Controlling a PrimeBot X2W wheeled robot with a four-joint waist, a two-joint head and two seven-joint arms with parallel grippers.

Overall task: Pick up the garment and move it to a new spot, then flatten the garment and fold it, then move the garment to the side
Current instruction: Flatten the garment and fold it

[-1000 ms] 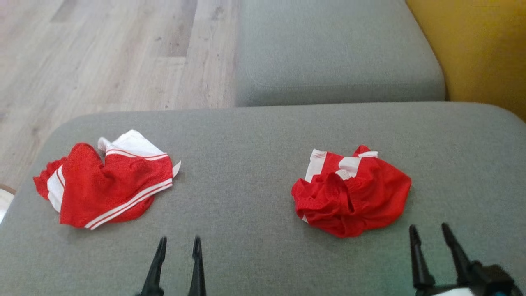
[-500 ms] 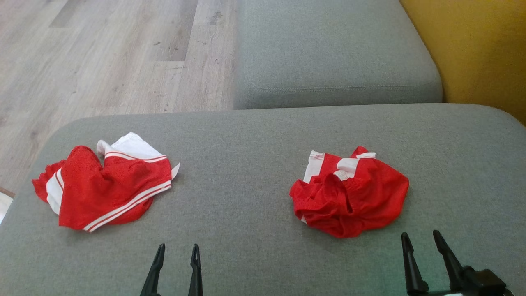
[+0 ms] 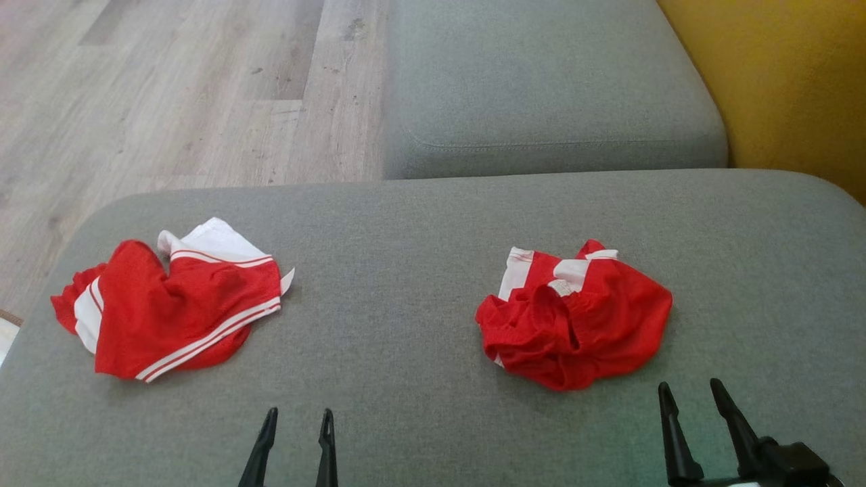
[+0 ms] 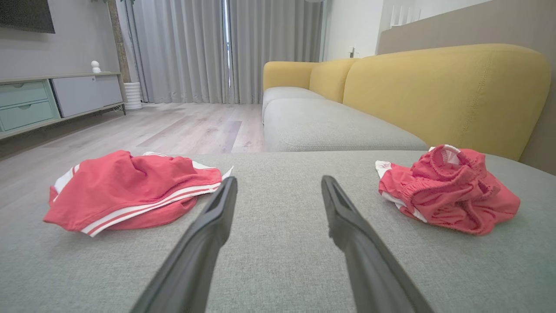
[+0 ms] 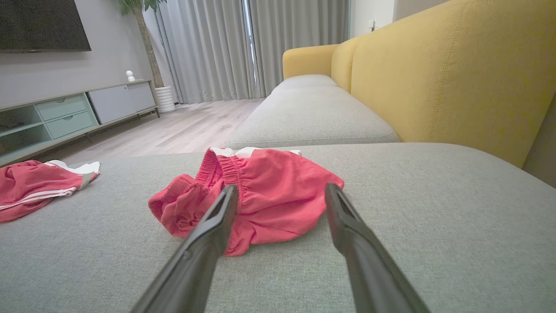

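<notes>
Lying crumpled, the garment (image 3: pixel 575 318) sits just beyond the right jaws, spread empty.

a home living room: a sofa (image 4: pixel 434 95) with yellow back and grey cushions, floor-length curtains (image 4: pixel 182 48), a wall television (image 5: pixel 39 24) over a low cabinet (image 5: pixel 65 115), wood floor (image 4: pixel 191 126).
</notes>
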